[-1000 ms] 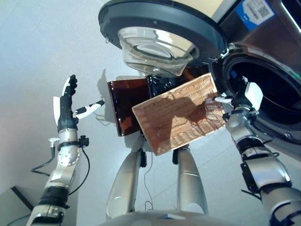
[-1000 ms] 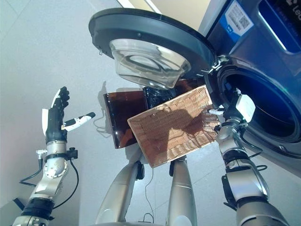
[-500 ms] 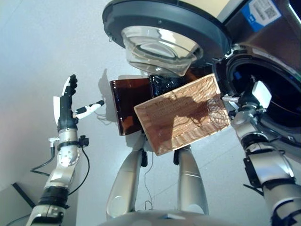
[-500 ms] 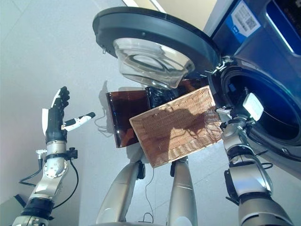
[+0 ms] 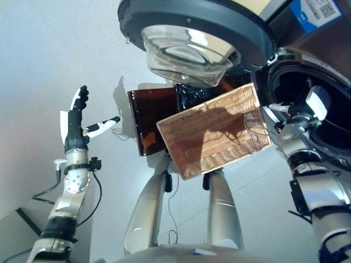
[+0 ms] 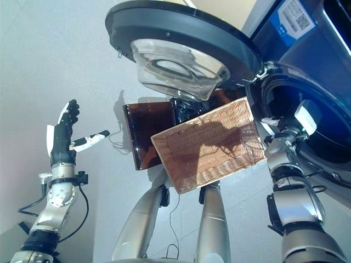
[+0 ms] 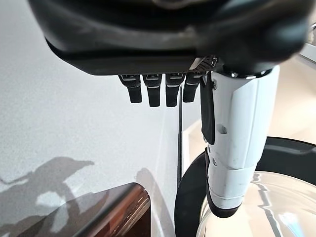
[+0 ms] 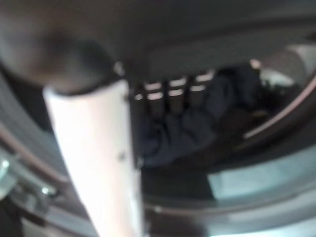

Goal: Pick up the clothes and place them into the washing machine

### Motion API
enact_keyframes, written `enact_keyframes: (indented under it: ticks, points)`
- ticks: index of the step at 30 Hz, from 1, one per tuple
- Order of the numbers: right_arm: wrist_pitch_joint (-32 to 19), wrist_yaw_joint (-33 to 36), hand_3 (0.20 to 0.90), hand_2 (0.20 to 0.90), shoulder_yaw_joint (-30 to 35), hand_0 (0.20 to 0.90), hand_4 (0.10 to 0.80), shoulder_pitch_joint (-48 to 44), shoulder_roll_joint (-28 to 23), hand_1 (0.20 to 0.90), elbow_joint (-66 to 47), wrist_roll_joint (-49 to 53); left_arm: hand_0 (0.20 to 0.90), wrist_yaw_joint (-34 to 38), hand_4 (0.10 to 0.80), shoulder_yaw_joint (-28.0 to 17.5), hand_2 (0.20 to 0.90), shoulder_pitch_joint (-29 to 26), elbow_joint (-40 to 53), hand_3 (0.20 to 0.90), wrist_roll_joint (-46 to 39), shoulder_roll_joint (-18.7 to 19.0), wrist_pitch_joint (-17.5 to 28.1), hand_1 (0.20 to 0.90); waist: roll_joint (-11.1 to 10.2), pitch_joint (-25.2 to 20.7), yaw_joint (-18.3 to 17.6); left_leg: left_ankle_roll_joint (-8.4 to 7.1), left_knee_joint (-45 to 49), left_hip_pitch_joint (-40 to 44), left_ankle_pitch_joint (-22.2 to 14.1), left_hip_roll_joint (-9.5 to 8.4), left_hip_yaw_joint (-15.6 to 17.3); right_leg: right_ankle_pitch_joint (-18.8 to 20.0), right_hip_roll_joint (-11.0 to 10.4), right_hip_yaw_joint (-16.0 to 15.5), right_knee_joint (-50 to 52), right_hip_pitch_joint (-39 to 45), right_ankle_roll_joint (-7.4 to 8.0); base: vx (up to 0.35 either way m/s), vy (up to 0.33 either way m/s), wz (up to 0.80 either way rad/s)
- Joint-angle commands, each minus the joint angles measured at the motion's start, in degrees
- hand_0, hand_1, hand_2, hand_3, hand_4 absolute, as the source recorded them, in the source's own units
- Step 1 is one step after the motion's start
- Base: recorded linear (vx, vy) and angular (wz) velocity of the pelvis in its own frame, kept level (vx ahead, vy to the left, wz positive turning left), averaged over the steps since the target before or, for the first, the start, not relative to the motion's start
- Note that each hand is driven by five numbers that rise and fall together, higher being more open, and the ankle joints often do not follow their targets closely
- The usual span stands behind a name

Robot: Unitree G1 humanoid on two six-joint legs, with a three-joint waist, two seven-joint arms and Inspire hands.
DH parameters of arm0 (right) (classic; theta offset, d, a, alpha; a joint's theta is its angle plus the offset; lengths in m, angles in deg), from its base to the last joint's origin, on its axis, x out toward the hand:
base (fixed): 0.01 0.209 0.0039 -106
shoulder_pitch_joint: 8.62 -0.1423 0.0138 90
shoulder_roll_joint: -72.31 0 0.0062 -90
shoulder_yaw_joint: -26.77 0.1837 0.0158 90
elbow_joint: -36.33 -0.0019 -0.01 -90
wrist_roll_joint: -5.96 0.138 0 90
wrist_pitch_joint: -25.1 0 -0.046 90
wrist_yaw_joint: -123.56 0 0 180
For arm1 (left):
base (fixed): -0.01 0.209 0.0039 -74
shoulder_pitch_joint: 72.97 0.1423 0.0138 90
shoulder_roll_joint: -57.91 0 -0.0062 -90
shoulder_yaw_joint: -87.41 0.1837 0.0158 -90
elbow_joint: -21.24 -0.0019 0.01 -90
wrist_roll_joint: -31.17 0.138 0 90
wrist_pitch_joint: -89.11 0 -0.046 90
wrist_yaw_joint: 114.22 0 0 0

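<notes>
Left eye view: pale grey floor (image 5: 38, 49); the washing machine (image 5: 329, 60) stands at 2 o'clock, its round door (image 5: 192, 27) swung open at 12. A wicker basket (image 5: 214, 131) sits at centre, a brown panel (image 5: 151, 123) behind it. The left hand (image 5: 77, 118) at 9 o'clock is spread open and empty.

Right eye view: the right hand (image 6: 299, 123) is at the drum mouth.

Right wrist view: dark blue clothes (image 8: 197, 118) lie in the drum beyond the fingers (image 8: 170, 94); the fingers do not grip them.

Item: clothes (image 8: 197, 123). You see a dark blue, crumpled bundle of cloth lying inside the washing machine (image 6: 307, 60) drum, past its round opening. Item: washing machine, dark front, its round door (image 5: 192, 27) with a clear glass bowl swung wide open beside the opening.
</notes>
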Motion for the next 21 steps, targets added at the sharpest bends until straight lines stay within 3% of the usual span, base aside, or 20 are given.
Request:
enact_keyframes:
  ticks: [1, 10, 21]
  points:
    - [-1.06, 4.31, 0.900, 0.900, -2.21, 0.900, 0.800, -0.64, -7.53, 0.900, -1.77, 0.37, 0.900, 1.07, 0.800, -5.30, 0.900, 5.55, 7.40, 0.900, -1.31, 3.63, 4.16, 0.900, 0.47, -3.72, 0.87, -3.34, 1.91, -3.87, -2.67, -1.58, -0.51, 1.54, 0.42, -2.45, -2.75, -2.77, -0.91, -0.021, -0.027, 0.05]
    - [-0.66, 4.32, 0.900, 0.900, -3.74, 0.900, 0.800, -5.20, -10.05, 0.900, -2.28, 0.41, 0.900, 1.13, 0.800, -6.16, 0.900, 6.54, 9.76, 0.900, -2.47, 4.13, 4.42, 0.900, 1.21, -1.79, 1.28, -3.63, 1.60, -5.50, -1.87, -1.39, -0.87, 1.59, 0.43, -2.89, -1.98, -4.64, -1.03, -0.011, -0.008, 0.02]
    - [-1.49, 4.99, 0.900, 0.900, -2.71, 0.900, 0.800, -6.30, -9.64, 0.900, -4.56, 2.22, 0.900, 2.20, 0.800, -6.94, 0.900, 6.36, 10.94, 0.900, -2.78, 4.59, 4.81, 0.900, 1.29, -0.66, 0.85, -3.58, 1.97, -8.37, -1.28, -1.32, -0.95, 2.53, 0.26, -2.86, -1.75, -7.52, -1.04, -0.006, -0.004, 0.01]
